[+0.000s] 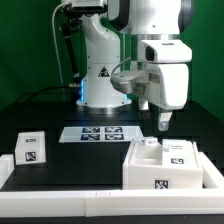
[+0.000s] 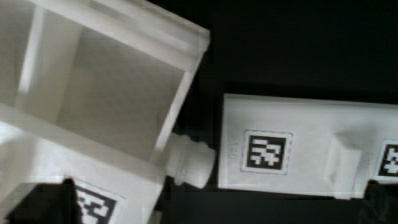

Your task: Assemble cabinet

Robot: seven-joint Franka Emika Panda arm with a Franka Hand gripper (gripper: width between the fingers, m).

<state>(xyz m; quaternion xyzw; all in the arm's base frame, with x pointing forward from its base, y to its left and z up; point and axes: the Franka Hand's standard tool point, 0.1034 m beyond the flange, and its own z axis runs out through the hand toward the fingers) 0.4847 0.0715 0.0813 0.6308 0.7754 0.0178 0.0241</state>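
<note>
The gripper [image 1: 163, 122] hangs fingers-down over the exterior view's right half of the black table [image 1: 50, 115]. It is clear of every part and holds nothing, and its jaws stand wide apart, though the fingertips read as one dark stub. Directly beneath it lies the cabinet box [image 1: 145, 165], a white shell with open recesses facing up, its long axis running across the exterior view from centre to right. A tagged block [image 1: 182, 152] sits against the box's far right part. In the wrist view the same block [image 2: 294, 150] lies just beside the box's recessed wall [image 2: 98, 80], and a short white nub appears to bridge the narrow gap between them. The coming move seems to turn on this: the block lies below the jaws and slightly toward the exterior view's right, so a short sideways shift and a straight descent would likely bring the fingers over it. A second loose tagged block [image 1: 32, 152] rests well apart at the exterior view's left, to the left of the marker board [image 1: 100, 133].
</note>
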